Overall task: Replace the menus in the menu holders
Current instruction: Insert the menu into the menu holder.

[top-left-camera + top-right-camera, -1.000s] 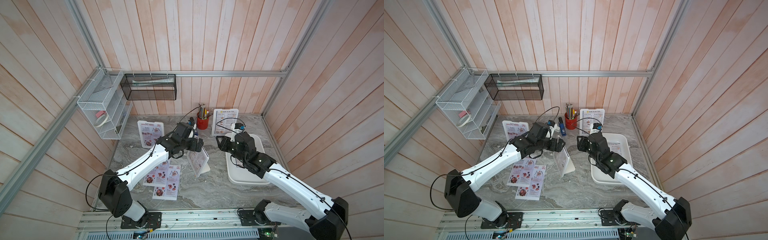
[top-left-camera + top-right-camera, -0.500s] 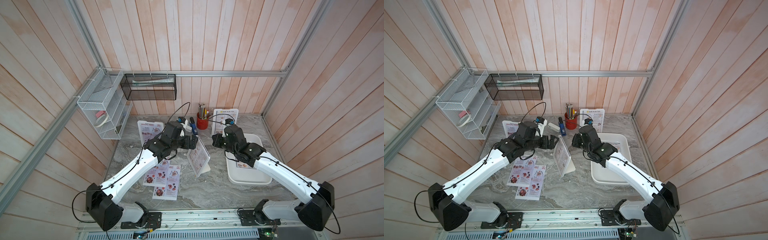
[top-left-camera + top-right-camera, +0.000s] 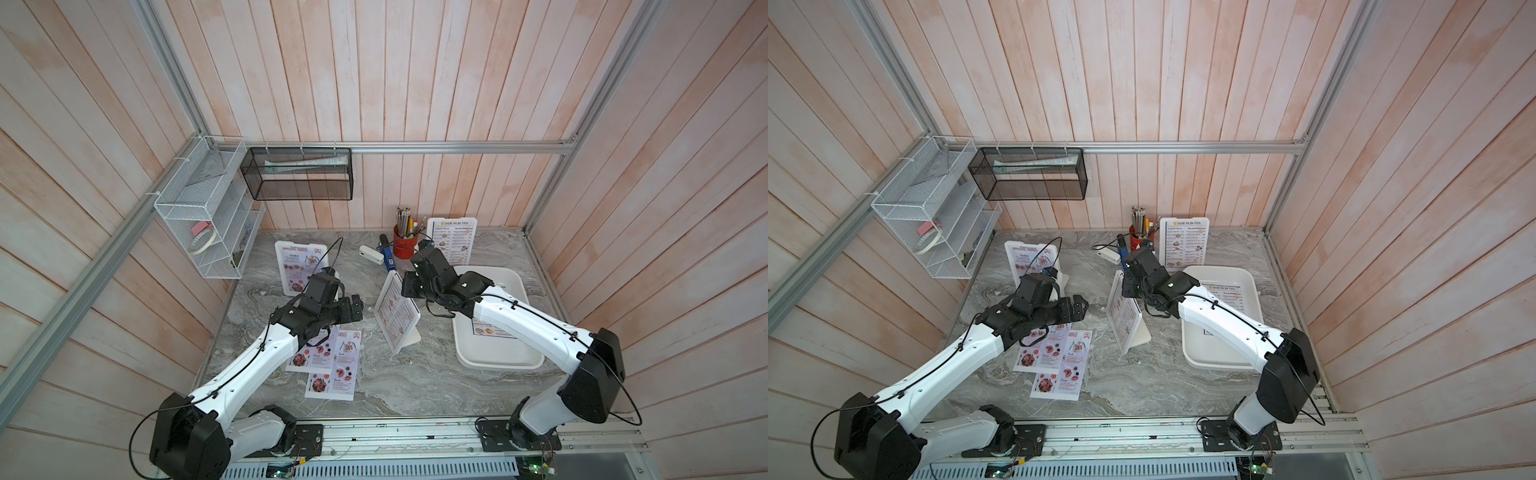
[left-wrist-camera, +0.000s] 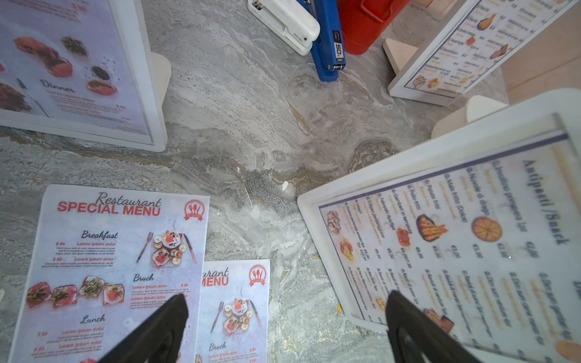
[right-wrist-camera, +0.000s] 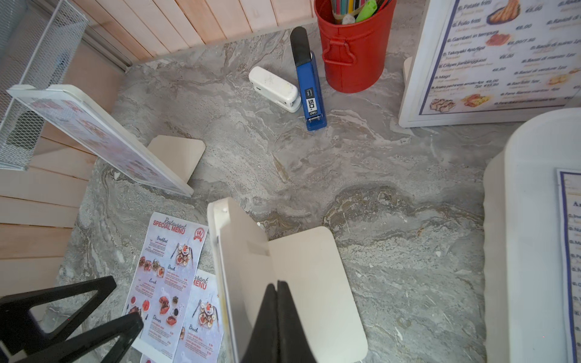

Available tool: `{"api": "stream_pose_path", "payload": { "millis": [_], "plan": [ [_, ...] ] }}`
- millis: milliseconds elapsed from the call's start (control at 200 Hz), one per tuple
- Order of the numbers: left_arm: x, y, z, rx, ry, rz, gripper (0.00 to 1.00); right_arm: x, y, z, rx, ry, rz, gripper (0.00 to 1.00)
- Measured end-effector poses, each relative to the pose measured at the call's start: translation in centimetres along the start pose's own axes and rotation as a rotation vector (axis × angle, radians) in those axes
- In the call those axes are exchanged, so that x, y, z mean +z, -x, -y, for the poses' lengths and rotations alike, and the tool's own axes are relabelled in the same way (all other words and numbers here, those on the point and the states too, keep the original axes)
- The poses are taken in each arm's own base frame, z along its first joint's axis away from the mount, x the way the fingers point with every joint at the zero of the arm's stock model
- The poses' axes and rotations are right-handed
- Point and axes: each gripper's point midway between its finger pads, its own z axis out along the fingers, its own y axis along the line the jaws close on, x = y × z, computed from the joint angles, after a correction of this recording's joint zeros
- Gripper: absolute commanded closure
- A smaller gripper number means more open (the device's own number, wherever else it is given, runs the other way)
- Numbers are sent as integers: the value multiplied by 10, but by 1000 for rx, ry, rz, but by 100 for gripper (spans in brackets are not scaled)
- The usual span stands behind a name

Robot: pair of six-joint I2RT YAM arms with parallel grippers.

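Grey marble tabletop (image 3: 415,382): loose sheets (image 4: 103,251) read "Restaurant SPECIAL MENU", rear holder (image 3: 452,241) "DIM SUM INN"; left gripper (image 4: 286,297) gapes, right gripper (image 5: 277,284) is closed.

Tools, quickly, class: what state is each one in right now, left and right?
Left tool: open, holding nothing.
Right tool: closed, by the back of the middle menu holder; no grip on anything shows.

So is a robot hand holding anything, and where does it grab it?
The left gripper is open and empty. The right gripper is shut at the back of the middle menu holder; whether it pinches anything there cannot be told.
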Motion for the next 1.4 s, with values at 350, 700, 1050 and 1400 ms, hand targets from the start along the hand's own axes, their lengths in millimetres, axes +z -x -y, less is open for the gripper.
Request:
{"api": "stream_pose_path", "payload": {
  "millis": [350, 700, 1050, 1400],
  "plan": [
    [-2, 4, 2, -6, -14, 15, 0, -9, -3, -17, -23, 28, -7, 95],
    [-3, 3, 5, -5, -30, 9, 0, -9, -6, -14, -31, 6, -7, 91],
    [-11, 14, 11, -4, -48, 38, 0, -26, 26, -16, -70, -89, 57, 93],
    [-15, 16, 6, -12, -37, 48, 0, -1, -4, 1, -195, -259, -32, 94]
  ]
}}
